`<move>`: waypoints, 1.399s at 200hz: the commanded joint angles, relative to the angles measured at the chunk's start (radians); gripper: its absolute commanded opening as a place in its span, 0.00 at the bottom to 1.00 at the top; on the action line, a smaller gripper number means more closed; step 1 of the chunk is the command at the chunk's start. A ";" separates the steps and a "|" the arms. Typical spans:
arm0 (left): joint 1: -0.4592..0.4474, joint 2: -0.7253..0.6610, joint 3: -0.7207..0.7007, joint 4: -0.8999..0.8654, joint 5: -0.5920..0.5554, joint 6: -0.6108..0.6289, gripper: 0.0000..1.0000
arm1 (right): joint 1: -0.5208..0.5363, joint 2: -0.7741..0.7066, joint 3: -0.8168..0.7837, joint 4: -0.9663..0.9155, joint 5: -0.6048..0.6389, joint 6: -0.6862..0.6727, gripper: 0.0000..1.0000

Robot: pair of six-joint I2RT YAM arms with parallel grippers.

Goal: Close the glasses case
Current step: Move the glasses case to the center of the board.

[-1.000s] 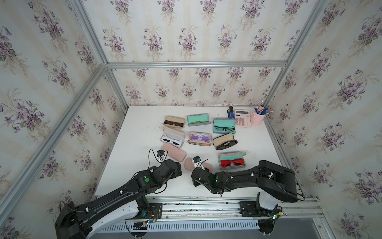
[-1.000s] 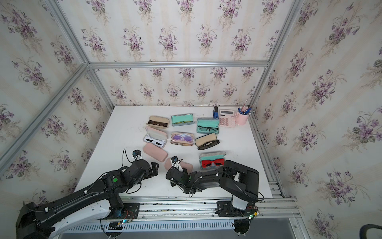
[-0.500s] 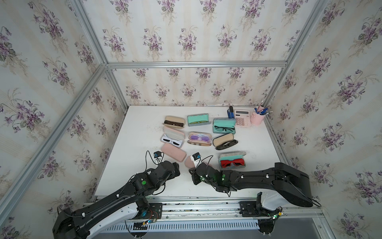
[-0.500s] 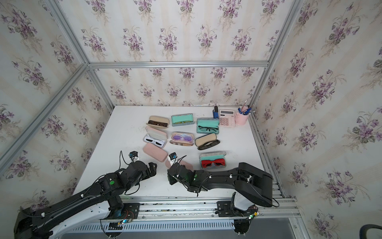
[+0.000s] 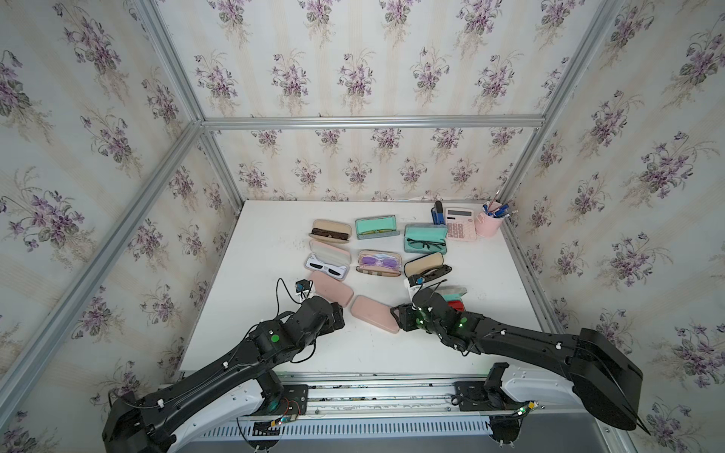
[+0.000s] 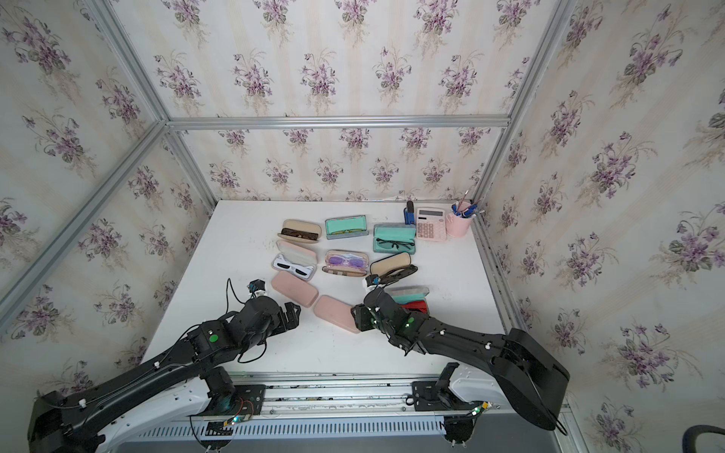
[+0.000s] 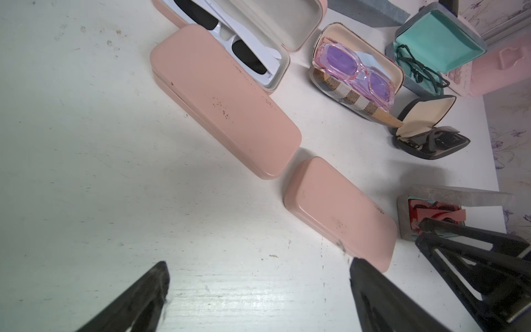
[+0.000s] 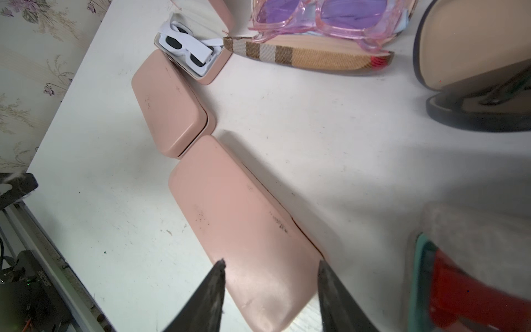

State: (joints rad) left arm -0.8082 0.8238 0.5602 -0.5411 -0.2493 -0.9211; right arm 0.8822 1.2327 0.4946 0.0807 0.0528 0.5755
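The white table fills the floor of the wallpapered cell and carries many glasses cases. From its front edge two black arms reach in, the left arm and the right arm, both low over the front half.

Between their ends lies the pink hard glasses case with rounded corners. It rests flat on the table near the front, set at an angle, and its lid is fully down. One short end almost touches the second closed pink case, but I cannot tell if they really meet. Just beside its other end stands the grey felt case with red glasses, which is open.

Further back are the open pink case with white sunglasses and the checked case with purple glasses.

The right gripper is over the near end of the pink hard glasses case, its fingers partly apart and clamping nothing. The left gripper is spread wide over bare table and empty, with one fingertip close to a corner of that case.
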 commanded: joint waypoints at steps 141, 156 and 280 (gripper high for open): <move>0.162 -0.114 -0.068 -0.049 0.116 0.033 1.00 | -0.028 0.197 -0.067 0.171 -0.260 -0.077 0.39; 0.163 -0.112 -0.075 -0.042 0.117 0.026 1.00 | -0.015 0.201 -0.070 0.173 -0.260 -0.068 0.38; 0.167 -0.121 -0.106 -0.067 0.098 -0.034 1.00 | 0.157 0.352 0.024 0.312 -0.214 0.121 0.33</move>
State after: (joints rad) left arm -0.6445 0.6964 0.4530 -0.6025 -0.1398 -0.9390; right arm 1.0306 1.5326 0.4889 0.4004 -0.1761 0.6205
